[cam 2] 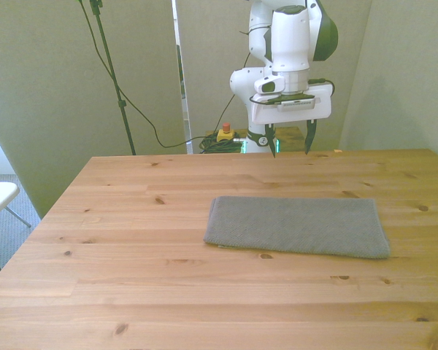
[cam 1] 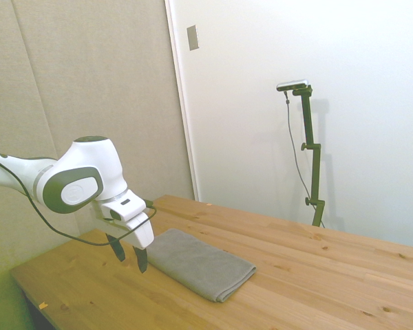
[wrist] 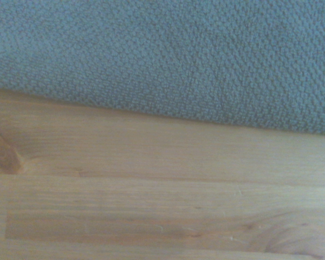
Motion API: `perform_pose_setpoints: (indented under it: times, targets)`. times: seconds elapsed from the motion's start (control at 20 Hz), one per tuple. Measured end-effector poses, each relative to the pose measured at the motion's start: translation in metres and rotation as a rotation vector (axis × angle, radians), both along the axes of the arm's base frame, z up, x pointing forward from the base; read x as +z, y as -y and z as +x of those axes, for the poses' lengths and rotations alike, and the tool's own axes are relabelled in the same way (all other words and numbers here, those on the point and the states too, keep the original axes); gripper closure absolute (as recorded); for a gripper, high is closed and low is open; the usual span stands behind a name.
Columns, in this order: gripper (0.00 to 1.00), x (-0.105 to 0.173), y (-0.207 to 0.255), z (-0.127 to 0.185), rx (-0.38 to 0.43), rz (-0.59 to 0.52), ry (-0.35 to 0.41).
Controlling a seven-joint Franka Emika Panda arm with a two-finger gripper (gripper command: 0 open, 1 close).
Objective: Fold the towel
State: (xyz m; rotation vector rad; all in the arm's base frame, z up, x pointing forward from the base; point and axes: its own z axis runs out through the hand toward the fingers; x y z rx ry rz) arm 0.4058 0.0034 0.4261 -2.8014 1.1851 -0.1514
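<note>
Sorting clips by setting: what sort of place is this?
Probably a robotics lab: a white arm with its tool over a bare wooden table, fabric partition panels behind, one grey towel.

I can read no text, label, brand or number anywhere in these views. From my end, the gripper (cam 2: 291,144) body carries a row of small dark marks on its face in the front view, but they are too small for me to make out. The towel (cam 2: 298,225) and the table (cam 2: 131,219) bear no writing.
</note>
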Motion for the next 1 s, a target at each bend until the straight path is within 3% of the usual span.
perform_pose_setpoints:
  times: [0.2, 0.45, 0.75, 0.85, 1.0]
  targets:
    - [0.00, 0.015, -0.014, 0.012, -0.021, -0.060, 0.027]
    - [0.00, 0.041, -0.089, 0.066, -0.042, -0.182, 0.089]
    - [0.00, 0.013, -0.163, 0.118, -0.160, -0.422, 0.066]
    - [0.00, 0.008, -0.192, 0.125, -0.201, -0.506, 0.070]
    - [0.00, -0.020, -0.244, 0.131, -0.217, -0.549, 0.031]
